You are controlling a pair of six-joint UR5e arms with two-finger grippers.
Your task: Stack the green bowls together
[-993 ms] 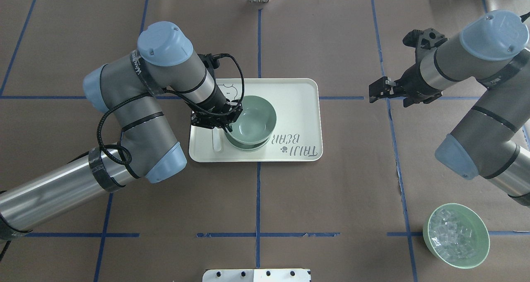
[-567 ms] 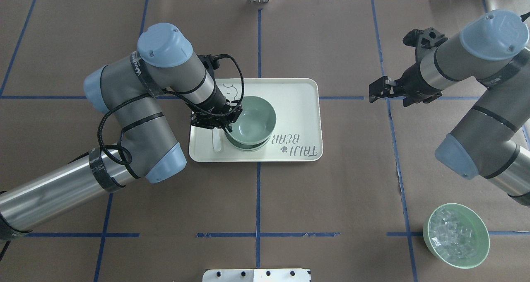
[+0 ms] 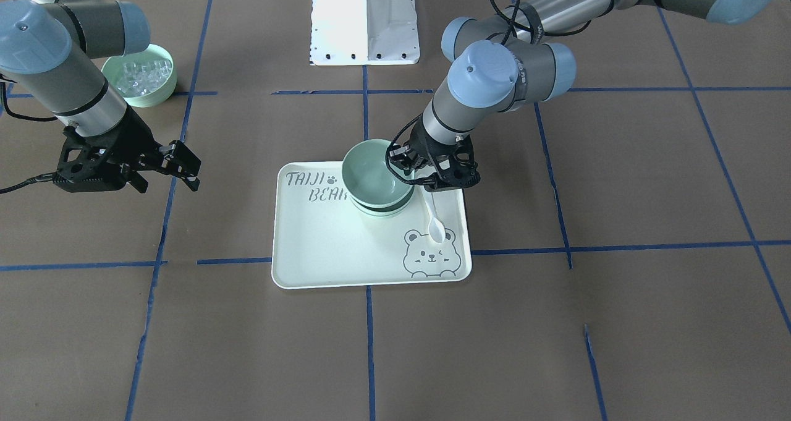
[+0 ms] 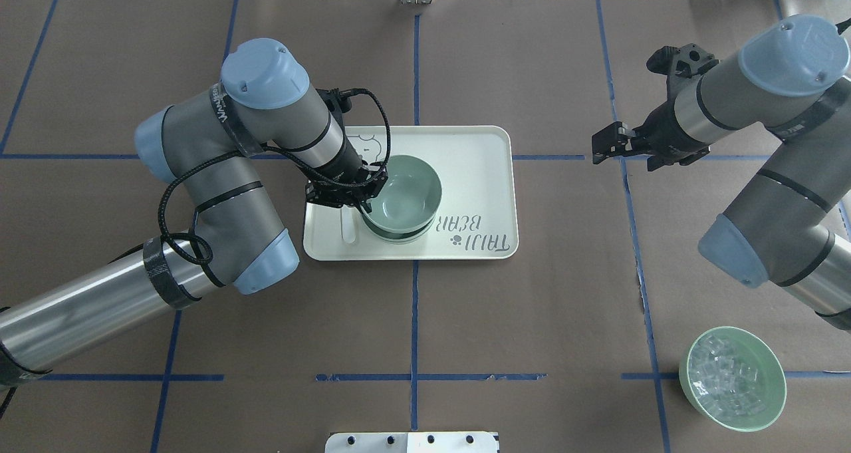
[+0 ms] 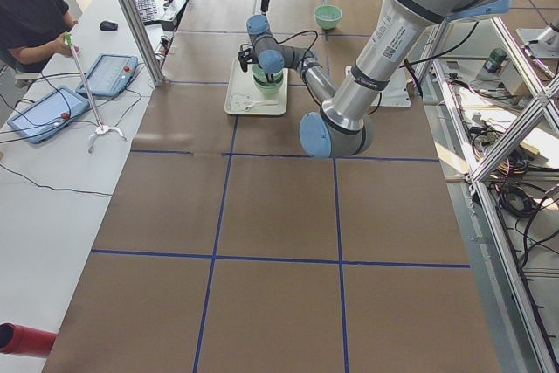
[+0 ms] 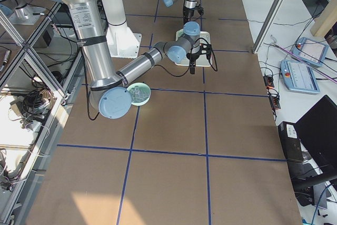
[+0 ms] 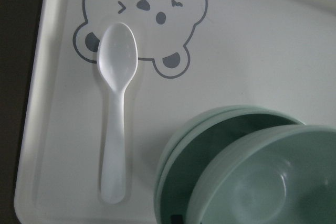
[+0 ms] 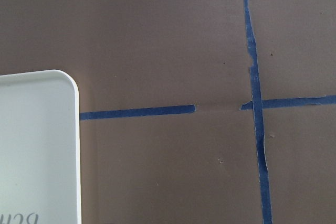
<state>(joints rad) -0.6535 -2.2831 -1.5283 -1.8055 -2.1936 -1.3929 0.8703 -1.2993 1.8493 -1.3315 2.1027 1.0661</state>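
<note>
Lower green bowls (image 3: 383, 211) largely out of sight beneath top bowl (image 3: 372, 169)

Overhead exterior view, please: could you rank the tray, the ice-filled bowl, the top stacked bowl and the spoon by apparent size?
1. tray
2. ice-filled bowl (nearer the camera, so unsure against the next)
3. top stacked bowl
4. spoon, partly hidden

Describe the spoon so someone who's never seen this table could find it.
At the middle of the table sits a cream tray printed with a cartoon bear. Beside the green bowls on it lies a white plastic spoon, its scoop over the bear's ear. Nothing else there is white and slender.
</note>
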